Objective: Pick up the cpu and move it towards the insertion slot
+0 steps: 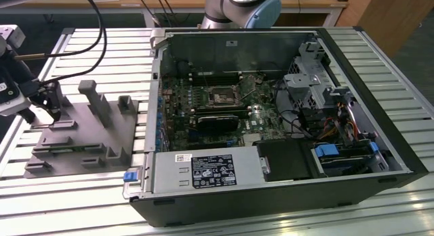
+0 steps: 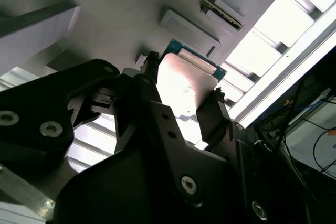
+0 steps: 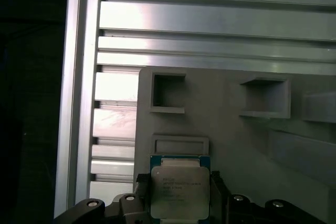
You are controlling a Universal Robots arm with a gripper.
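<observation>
gripper (image 3: 178, 181) clasping cpu (image 3: 180, 193), small print on top

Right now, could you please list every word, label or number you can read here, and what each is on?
Nothing reads clearly enough to quote.
cpu: faint lines of print on its lid, too blurred.
black label on the metal cover: too small.
white sticker beside it: too small.
</observation>
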